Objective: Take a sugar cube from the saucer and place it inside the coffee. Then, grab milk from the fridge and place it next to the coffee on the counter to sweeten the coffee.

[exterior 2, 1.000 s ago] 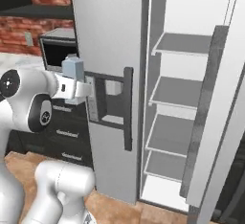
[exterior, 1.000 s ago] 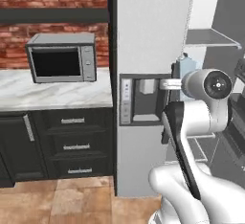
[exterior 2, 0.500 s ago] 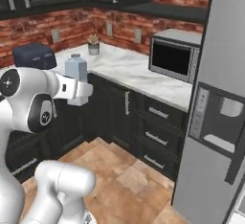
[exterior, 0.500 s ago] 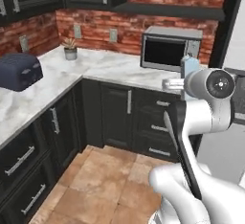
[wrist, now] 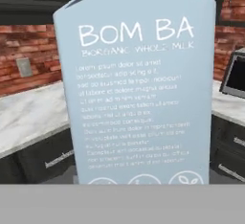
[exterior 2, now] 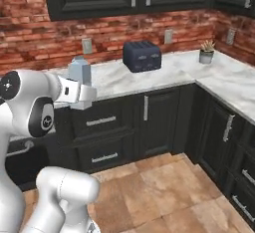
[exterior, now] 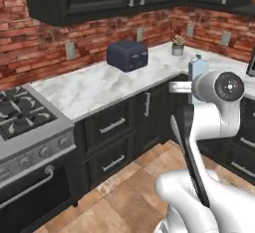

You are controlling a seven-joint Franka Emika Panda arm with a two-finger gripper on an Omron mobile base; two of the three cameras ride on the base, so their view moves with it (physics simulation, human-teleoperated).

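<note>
The milk [wrist: 139, 84] is a pale blue-grey carton with white print, upright and close to the hand camera. My gripper [exterior 2: 82, 91] is shut on its lower part and holds it in the air in front of the arm. The carton's peaked top [exterior: 198, 67] rises above the hand [exterior: 182, 86]. The white marble counter [exterior: 99, 85] runs along the brick wall and turns a corner at the right [exterior 2: 224, 77]. The carton hides my fingertips in the hand view. The coffee, saucer, sugar cube and fridge are out of view.
A dark blue toaster [exterior 2: 142, 56] and a small potted plant [exterior 2: 205, 53] stand on the counter. A stove [exterior: 20, 122] sits at the left. Dark cabinets with silver handles [exterior 2: 102, 121] line the tiled floor [exterior 2: 174, 182]. A microwave's edge [wrist: 234, 74] shows at the right.
The whole picture has swung away from the open fridge, past the microwave, to the toaster counter, so the base has turned. The milk stays held in the gripper.
</note>
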